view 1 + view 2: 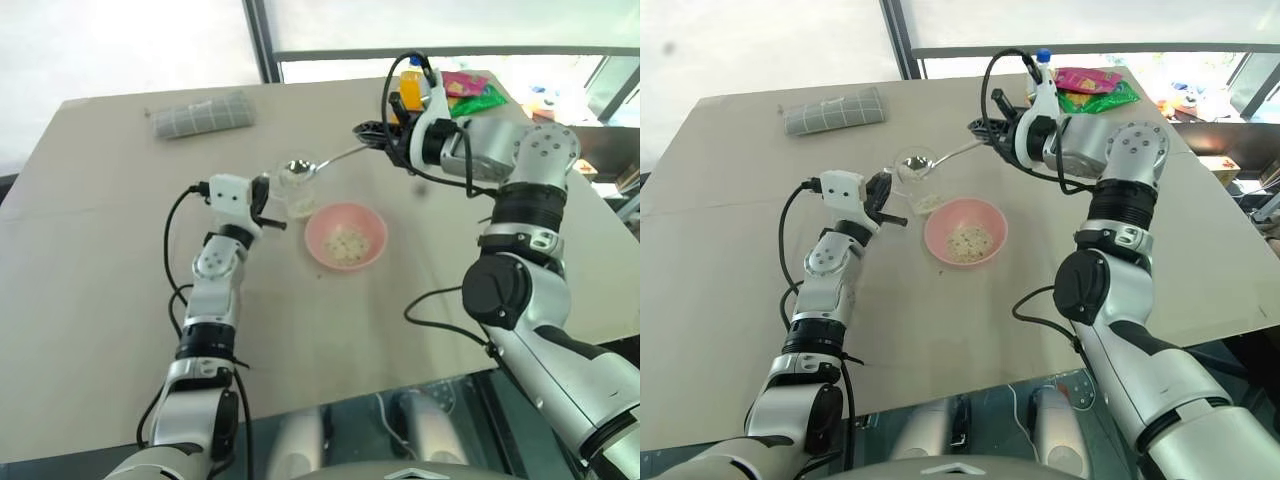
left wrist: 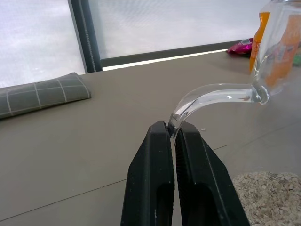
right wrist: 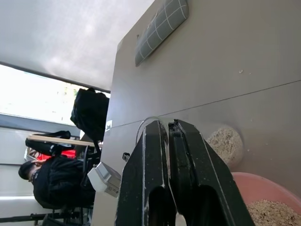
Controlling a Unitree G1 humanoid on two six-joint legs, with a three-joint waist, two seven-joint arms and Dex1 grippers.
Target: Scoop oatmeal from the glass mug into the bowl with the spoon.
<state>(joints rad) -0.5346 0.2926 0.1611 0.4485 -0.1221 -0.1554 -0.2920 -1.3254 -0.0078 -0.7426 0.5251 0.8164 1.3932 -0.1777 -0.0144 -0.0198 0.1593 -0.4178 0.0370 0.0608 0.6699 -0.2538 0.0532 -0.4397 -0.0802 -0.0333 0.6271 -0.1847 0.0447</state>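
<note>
My left gripper (image 1: 270, 203) is shut on the curved handle of the glass mug (image 1: 296, 185), whose clear handle (image 2: 211, 92) runs up from its fingertips. The spoon (image 1: 335, 158) slants from my right gripper (image 1: 368, 135), shut on its handle end, down to the mug's mouth, where its oval bowl sits. The pink bowl (image 1: 318, 240) stands just right of the mug with oatmeal (image 1: 347, 243) in its bottom. Another heap of oatmeal (image 1: 927, 203) shows in the bottom of the mug.
A grey checked cloth roll (image 1: 203, 115) lies at the back left. An orange bottle (image 1: 410, 90) and bright snack packets (image 1: 470, 92) sit at the back right behind my right arm. The table (image 1: 100, 260) is beige.
</note>
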